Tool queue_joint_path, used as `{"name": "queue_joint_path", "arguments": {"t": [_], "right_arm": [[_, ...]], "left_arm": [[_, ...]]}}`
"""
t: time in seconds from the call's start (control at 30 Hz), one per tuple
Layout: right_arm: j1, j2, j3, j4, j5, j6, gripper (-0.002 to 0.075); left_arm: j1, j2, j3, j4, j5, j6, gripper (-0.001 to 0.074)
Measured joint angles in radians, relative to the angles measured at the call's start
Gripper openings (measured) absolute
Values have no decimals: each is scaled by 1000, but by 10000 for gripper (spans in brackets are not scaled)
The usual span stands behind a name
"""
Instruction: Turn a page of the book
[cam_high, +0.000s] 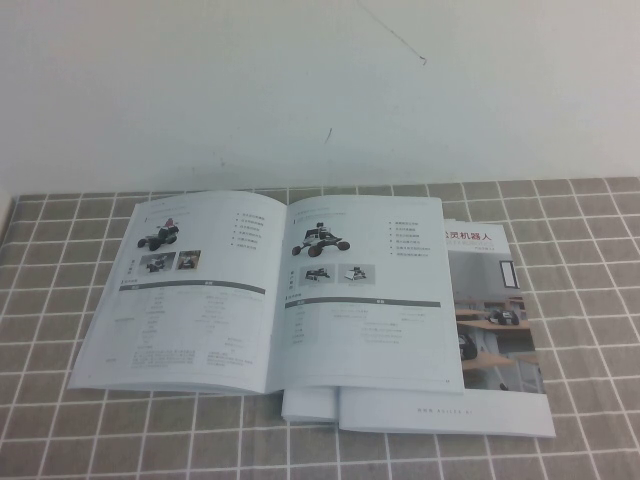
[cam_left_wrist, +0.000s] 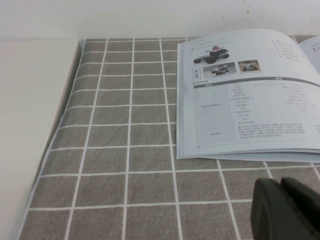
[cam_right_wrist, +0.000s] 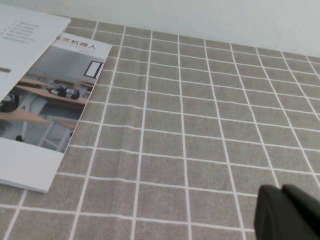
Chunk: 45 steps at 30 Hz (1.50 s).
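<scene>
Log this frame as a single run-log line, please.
book: open flat, atop two booklets | page: not lifted | left gripper: over cloth, in front of book | right gripper: over cloth, right of booklet

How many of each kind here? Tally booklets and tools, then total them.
Booklets: 3, the book, open, overlapping the desk-photo booklet and one more.
Tools: 2, left tool over cloth in front of the book, right tool over cloth beside the booklet.
Total: 5.
</scene>
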<state>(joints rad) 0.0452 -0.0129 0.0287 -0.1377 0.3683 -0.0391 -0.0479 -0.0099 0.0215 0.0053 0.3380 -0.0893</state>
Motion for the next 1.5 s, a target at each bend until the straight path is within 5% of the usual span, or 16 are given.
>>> {"name": "queue_joint_path", "arguments": {"t": [1.5], "right_arm": [[0,0,0,0,0,0,-2]], "left_arm": [[0,0,0,25,0,0,-3]]}}
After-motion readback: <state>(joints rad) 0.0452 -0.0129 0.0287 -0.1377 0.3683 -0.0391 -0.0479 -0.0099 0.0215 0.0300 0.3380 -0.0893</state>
